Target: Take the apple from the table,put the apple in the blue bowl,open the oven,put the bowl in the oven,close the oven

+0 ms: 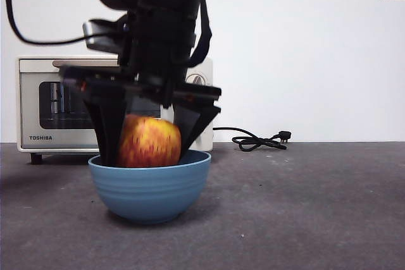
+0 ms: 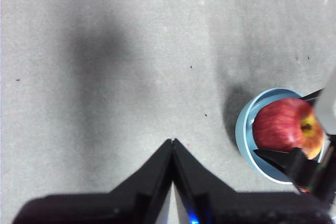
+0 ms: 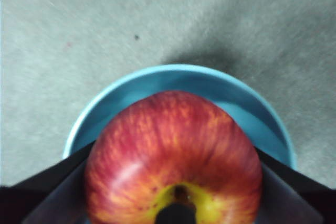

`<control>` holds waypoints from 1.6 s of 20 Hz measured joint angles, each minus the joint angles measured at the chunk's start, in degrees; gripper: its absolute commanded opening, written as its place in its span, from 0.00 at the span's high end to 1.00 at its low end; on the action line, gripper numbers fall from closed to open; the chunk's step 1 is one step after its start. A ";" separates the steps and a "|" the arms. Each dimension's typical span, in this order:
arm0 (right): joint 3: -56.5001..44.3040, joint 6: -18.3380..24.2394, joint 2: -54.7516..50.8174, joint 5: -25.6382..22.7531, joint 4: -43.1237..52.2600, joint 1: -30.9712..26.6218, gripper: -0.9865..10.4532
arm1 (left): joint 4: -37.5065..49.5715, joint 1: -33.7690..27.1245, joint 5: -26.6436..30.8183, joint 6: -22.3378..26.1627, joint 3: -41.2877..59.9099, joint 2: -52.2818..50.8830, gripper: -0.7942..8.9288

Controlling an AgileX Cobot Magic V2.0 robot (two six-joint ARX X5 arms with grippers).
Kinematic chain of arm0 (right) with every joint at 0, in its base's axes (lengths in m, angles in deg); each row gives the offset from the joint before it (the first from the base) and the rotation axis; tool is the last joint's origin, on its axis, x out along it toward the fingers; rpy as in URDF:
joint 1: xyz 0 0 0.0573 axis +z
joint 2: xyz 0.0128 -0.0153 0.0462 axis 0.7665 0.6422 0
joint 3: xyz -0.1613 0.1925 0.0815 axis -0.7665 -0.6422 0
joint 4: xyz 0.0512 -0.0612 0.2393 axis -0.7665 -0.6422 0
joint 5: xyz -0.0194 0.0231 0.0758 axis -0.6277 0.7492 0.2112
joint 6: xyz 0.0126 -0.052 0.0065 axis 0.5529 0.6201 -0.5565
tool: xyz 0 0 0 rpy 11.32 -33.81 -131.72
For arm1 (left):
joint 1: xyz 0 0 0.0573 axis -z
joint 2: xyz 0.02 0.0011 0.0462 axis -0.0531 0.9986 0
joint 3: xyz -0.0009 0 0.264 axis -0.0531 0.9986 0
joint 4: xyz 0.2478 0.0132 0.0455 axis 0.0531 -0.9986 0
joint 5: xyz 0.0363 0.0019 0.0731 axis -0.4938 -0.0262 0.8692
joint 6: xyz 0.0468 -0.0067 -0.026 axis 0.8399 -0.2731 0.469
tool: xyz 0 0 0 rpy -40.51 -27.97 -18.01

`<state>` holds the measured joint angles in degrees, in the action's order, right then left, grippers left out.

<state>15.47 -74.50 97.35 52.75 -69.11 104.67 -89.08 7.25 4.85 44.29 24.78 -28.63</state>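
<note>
Here the right end effector (image 1: 150, 137) comes down from above into the blue bowl (image 1: 149, 188), its two black jaws flanking the apple (image 1: 149, 141) on either side and, as far as the front and right wrist views show, pressing against it, so I take it to be grasping the apple. The apple sits low between the jaws, with its lower part below the rim; whether it already touches the bottom of the bowl cannot be seen. Holding it from the sides with the stem end up lets it be lowered straight in, probably so that it does not drop and roll. The bowl stands on the dark grey surface (image 1: 316, 219), in front of the oven (image 1: 38, 105), whose door is shut; nothing but the apple is in the bowl. The left end effector (image 2: 172, 142) hangs over bare surface beside the bowl, its jaws clenched together on nothing, apparently waiting. By my judgement the placing step is nearly done and letting go is next, with the oven steps all left.
</note>
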 measured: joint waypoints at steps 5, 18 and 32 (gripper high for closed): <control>-0.61 -0.02 0.74 -0.04 -0.44 0.00 0.79 | -0.04 0.00 0.00 0.31 0.00 0.00 0.92; -0.61 -0.87 0.74 -0.04 -0.72 -0.33 0.47 | -0.04 0.00 0.00 0.44 0.00 0.00 0.92; 1.16 -0.85 -10.03 -0.04 -8.00 -0.33 0.56 | 2.84 0.00 0.00 2.67 0.00 0.24 0.92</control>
<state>16.62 -75.35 87.32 52.70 -77.11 104.35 -86.24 7.25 4.85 46.96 24.78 -28.39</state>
